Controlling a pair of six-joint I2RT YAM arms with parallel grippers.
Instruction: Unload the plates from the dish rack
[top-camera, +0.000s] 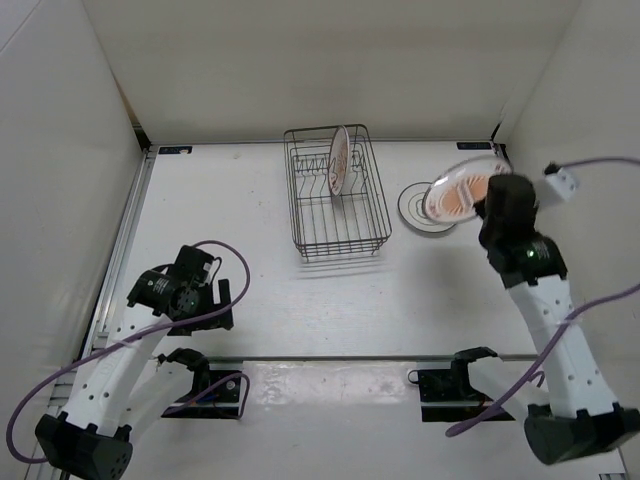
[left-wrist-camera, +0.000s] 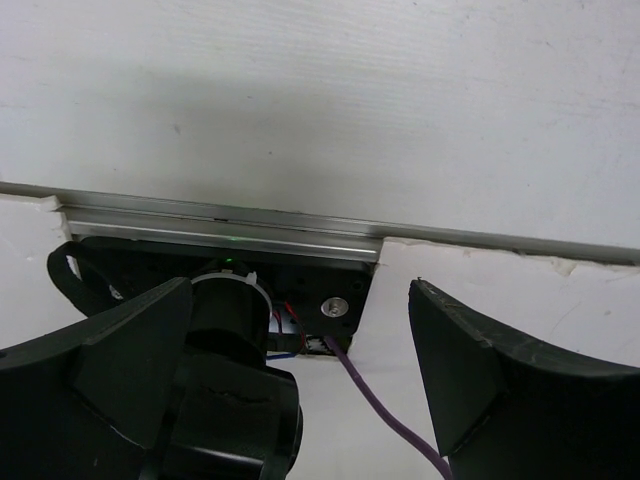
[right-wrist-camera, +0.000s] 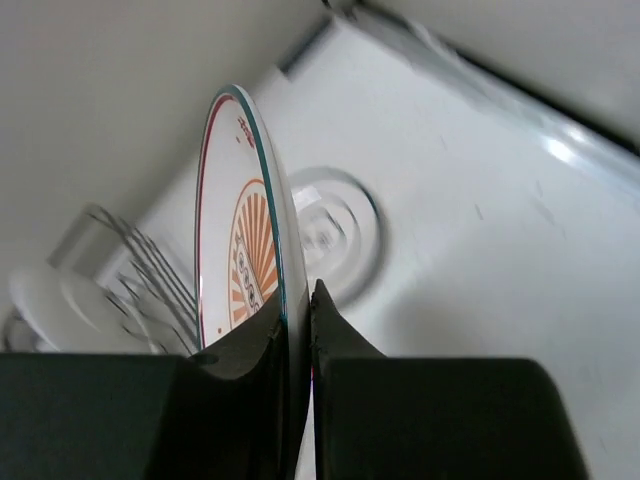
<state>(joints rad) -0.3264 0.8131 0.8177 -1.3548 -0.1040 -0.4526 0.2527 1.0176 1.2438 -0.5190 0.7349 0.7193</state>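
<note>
At the near-left corner of the table (top-camera: 250, 210) the left gripper (left-wrist-camera: 300, 300) hangs released, its fingers spread with nothing between them, and it has no part in this step. Toward the middle of the far edge stands the dish rack (top-camera: 335, 238). The red-marked plate (top-camera: 340, 162) is upright on edge among its prongs midway across the rack, not yet unloaded. Just right of the rack, toward the far-right corner, the grey-ringed plate (top-camera: 412, 212) lies flat on the table. Overlapping it in the top view, the orange sunburst plate (top-camera: 458, 190) hangs tilted, pinched by its rim in the right gripper (right-wrist-camera: 298, 300), whose jaws are clenched on the edge, one finger on each face. The step in hand looks like setting this plate down on the table in front of the grey-ringed one. To do it well, I judge the wrist should roll the plate toward level before lowering, so the free edge does not strike first and skid on the table. It should be held over the bare table in front of the ringed plate and brought down slowly. The grip should let go only once the weight is borne, since a thin rim grip may let the plate swing. The gripper should then withdraw low and straight toward the right edge, so the lower finger slides out without dragging the plate.
</note>
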